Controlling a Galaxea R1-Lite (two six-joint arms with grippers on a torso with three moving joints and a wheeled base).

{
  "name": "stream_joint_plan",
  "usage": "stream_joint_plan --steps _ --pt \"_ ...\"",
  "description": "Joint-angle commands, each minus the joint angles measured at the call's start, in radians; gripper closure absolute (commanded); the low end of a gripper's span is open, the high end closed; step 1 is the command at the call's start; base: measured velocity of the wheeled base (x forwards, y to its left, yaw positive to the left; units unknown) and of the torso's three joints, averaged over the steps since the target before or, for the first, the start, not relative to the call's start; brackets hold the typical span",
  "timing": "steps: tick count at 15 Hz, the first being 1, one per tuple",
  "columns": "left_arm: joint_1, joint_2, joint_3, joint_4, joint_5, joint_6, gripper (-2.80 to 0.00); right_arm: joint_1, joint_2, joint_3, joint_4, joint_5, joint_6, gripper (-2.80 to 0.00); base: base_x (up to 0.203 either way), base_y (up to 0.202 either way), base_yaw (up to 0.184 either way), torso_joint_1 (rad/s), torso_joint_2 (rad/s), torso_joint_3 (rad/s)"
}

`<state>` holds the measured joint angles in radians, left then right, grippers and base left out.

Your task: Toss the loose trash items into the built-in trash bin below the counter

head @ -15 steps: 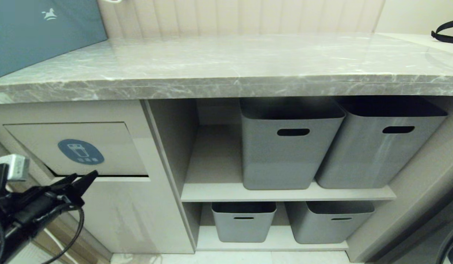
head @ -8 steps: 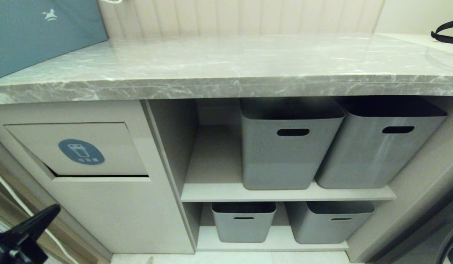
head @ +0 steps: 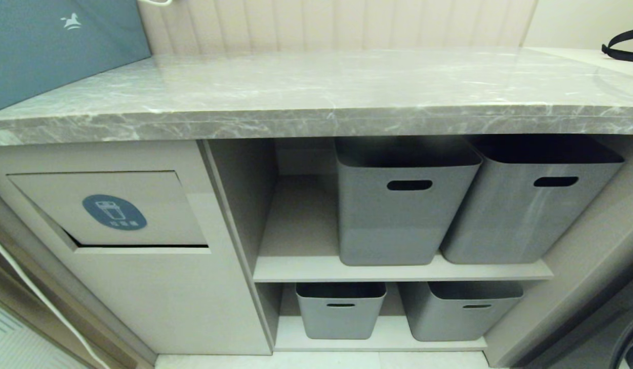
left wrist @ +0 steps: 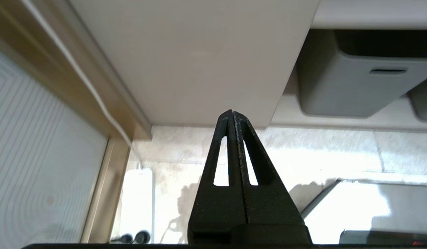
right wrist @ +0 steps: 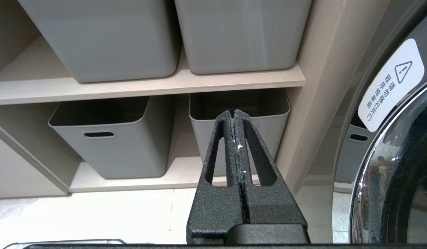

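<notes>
Far left on the counter: a large teal-blue flat panel (head: 55, 48) with a small white horse emblem, leaning against the ribbed beige wall (head: 337, 23).

The counter (head: 316, 87), a long grey marble-look slab with white veins and a thick front edge, spans the head view. No torn cardboard or carton scraps show on it or in any view.

Below the counter at left: the built-in trash bin (head: 142, 205), a beige cabinet front with a rectangular tilting flap bearing a blue oval sticker (head: 114, 211) with a white bin icon. A thin dark gap runs along the flap's lower edge.

Left gripper (left wrist: 233, 112): outside the head view. Its own camera shows the black slotted fingers pressed together, holding nothing, pointed at the lower edge of the beige cabinet front above a pale tiled floor (left wrist: 320, 155).

Right of the bin, open beige shelving (head: 398, 269): two tall grey plastic baskets (head: 406, 205) with slot handles side by side on the upper shelf, two shorter grey baskets (head: 341, 310) on the lower shelf.

Right gripper (right wrist: 233, 112): also outside the head view, fingers closed tip to tip and empty, aimed at the lower-shelf baskets. Beside it a round glass appliance door (right wrist: 393, 173) with a white warning sticker (right wrist: 391, 84).

Far right on the counter: a black strap loop (head: 624, 43).
</notes>
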<state>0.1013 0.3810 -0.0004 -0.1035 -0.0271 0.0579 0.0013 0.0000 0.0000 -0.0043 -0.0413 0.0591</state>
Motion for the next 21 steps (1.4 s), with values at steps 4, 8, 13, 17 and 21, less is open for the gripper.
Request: stream_joint_plan --steps 4,8,13,17,21 --pt "-0.037 -0.103 0.0 0.1 0.011 -0.018 0.0 0.0 0.0 0.002 0.0 0.0 0.001 0.0 0.0 0.0 0.0 0.0 0.0 0.0" --pt "-0.086 -0.191 -0.007 0.127 0.009 -0.019 0.0 0.0 0.0 0.002 0.0 0.0 0.001 0.0 0.0 0.0 0.0 0.0 0.0 0.0" --pt "-0.094 -0.378 0.003 0.098 0.012 -0.02 0.0 0.0 0.0 0.002 0.0 0.0 0.0 0.0 0.0 0.0 0.0 0.0 0.0 0.0" --pt "-0.094 -0.378 0.002 0.097 0.014 -0.053 0.0 0.0 0.0 0.002 0.0 0.0 0.001 0.0 0.0 0.0 0.0 0.0 0.0 0.0" --pt "-0.094 -0.379 0.002 0.097 0.019 -0.063 0.0 0.0 0.0 0.002 0.0 0.0 0.001 0.0 0.0 0.0 0.0 0.0 0.0 0.0"
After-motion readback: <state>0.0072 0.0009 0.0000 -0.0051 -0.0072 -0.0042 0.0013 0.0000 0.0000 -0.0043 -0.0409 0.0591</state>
